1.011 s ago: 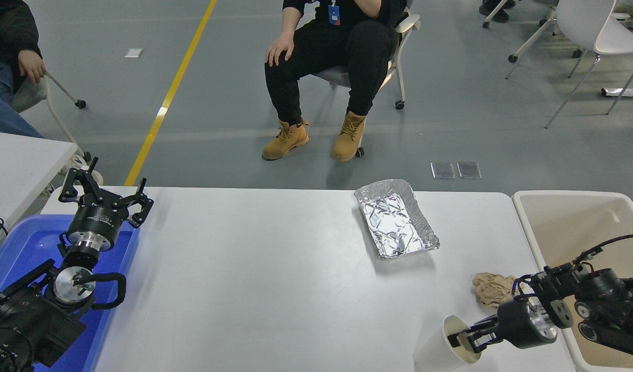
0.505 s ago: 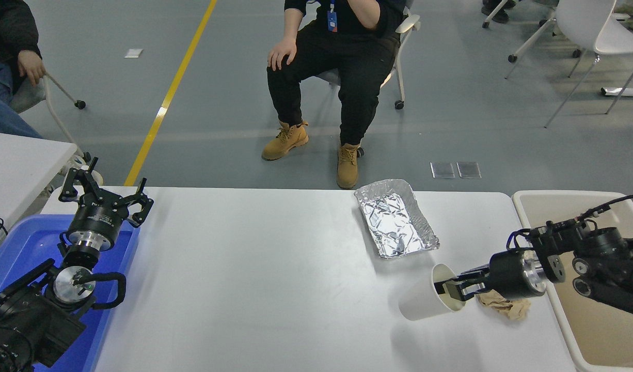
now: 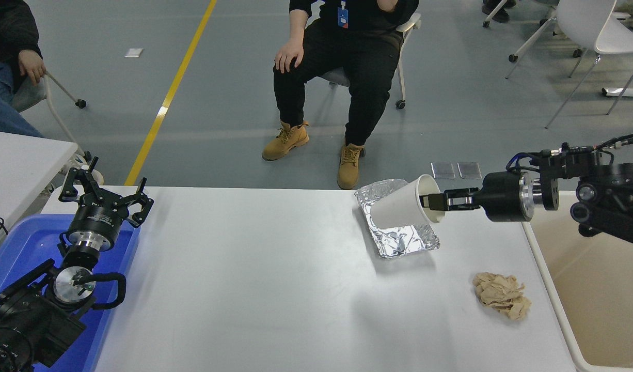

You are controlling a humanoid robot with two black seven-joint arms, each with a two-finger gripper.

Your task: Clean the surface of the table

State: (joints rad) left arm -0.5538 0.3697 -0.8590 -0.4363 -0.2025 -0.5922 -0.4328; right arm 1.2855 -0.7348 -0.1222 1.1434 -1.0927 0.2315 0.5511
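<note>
The wide white table surface (image 3: 254,279) fills the lower middle of the head view. My right gripper (image 3: 434,201) is shut on the rim of a white paper cup (image 3: 401,208) and holds it on its side, raised above the table, over a crumpled foil tray (image 3: 399,235). A crumpled brown paper ball (image 3: 502,294) lies on the table near its right edge. My left gripper (image 3: 106,194) is open and parked at the lower left, above a blue bin (image 3: 17,248).
A beige plastic bin (image 3: 600,289) stands right of the table. A smaller white table (image 3: 17,160) is at the left edge. One person sits on a chair beyond the far edge, another person at the top left.
My right gripper has lifted the paper cup from the table's near right and carried it up and away, to above the foil tray. The brown paper ball now lies uncovered.
</note>
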